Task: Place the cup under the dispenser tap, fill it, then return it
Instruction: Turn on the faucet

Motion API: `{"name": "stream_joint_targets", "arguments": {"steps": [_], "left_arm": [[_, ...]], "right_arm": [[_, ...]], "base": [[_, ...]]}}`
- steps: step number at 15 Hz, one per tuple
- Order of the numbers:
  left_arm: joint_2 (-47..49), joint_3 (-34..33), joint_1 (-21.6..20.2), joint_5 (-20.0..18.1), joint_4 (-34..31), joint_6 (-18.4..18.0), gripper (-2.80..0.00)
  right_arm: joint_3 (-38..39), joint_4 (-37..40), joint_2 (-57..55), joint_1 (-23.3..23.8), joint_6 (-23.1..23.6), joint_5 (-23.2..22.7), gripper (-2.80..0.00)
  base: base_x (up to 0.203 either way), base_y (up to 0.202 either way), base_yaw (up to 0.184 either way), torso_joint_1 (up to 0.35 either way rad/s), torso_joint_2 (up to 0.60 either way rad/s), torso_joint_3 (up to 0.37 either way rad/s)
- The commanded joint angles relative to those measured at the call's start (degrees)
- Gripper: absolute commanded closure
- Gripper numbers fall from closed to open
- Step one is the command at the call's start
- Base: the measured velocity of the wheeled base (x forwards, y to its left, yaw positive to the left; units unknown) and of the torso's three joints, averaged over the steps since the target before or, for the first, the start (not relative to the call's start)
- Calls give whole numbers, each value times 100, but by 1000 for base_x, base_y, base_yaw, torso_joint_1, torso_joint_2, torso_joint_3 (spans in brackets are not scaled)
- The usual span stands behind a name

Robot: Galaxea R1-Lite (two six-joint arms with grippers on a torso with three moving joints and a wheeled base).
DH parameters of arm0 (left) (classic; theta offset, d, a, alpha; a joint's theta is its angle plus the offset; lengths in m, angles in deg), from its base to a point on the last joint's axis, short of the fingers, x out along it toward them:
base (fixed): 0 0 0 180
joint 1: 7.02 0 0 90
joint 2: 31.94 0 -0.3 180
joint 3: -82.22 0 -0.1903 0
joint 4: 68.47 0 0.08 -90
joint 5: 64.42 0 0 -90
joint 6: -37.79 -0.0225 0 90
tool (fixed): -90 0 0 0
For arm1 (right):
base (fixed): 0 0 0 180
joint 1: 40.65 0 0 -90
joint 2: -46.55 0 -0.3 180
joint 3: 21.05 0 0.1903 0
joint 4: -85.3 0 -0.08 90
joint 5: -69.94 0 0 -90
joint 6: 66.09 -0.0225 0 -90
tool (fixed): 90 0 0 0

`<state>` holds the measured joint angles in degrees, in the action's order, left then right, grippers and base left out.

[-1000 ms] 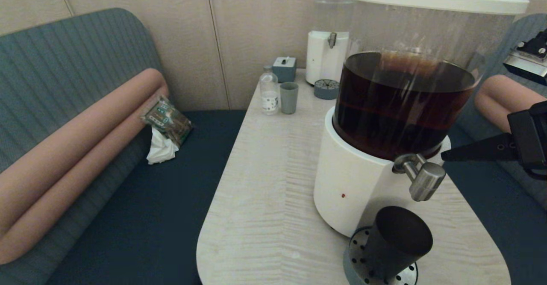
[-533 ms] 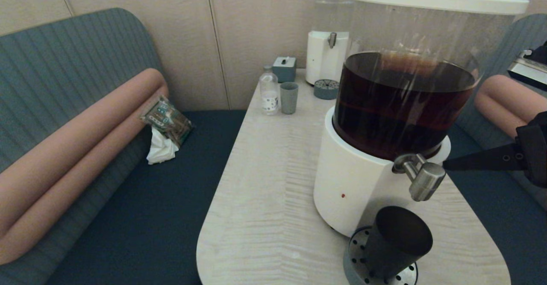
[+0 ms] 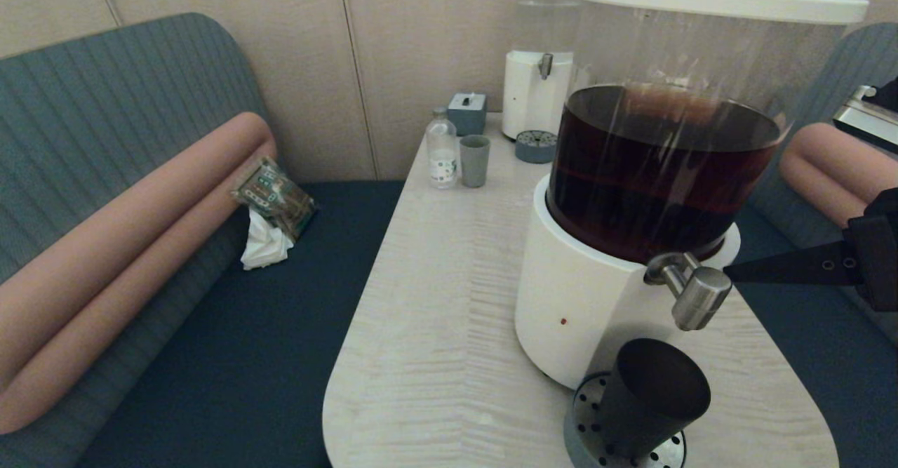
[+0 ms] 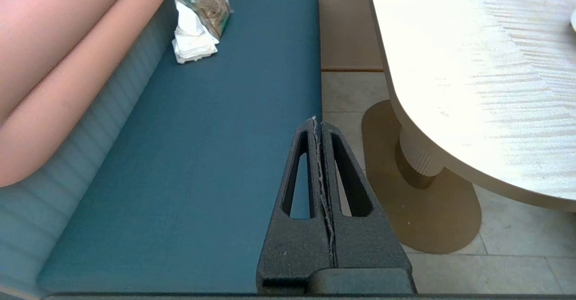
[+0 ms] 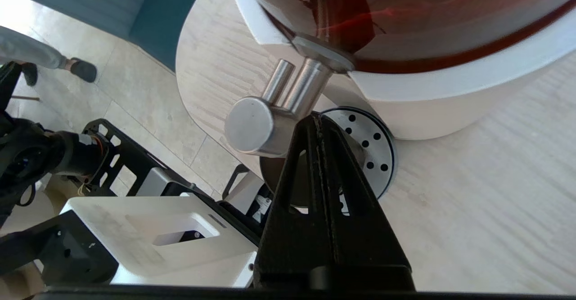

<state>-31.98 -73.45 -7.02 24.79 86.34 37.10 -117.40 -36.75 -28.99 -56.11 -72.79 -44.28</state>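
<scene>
Your right tool [image 3: 729, 271] drifted lower, fingers pressed together holding nothing, tip just beside the dispenser tap [image 3: 691, 291], the cup [image 3: 649, 398] below on the drip tray [image 3: 581, 412], left tool [image 4: 318, 124] closed and empty over the bench.

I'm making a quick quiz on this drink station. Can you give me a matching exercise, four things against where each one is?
Things:
1. cup
2. right gripper
3. left gripper
4. grey-green tumbler

Places:
A. over the blue bench, off the table
B. beside the small bottle
C. on the drip tray below the tap
D. shut, its tip next to the tap

Pairs: 1-C, 2-D, 3-A, 4-B
</scene>
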Motion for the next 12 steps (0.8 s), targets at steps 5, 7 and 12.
{"name": "stream_joint_targets", "arguments": {"steps": [5,7,12], "left_arm": [[5,0,0,0,-3,-2,0],[5,0,0,0,-3,-2,0],[5,0,0,0,-3,-2,0]], "right_arm": [[338,-186,33,-1,473,-21,0],[346,-265,40,-1,485,-30,0],[467,-727,58,12,503,-56,0]], "base": [[0,0,0,0,0,0],[0,0,0,0,0,0],[0,0,0,0,0,0]]}}
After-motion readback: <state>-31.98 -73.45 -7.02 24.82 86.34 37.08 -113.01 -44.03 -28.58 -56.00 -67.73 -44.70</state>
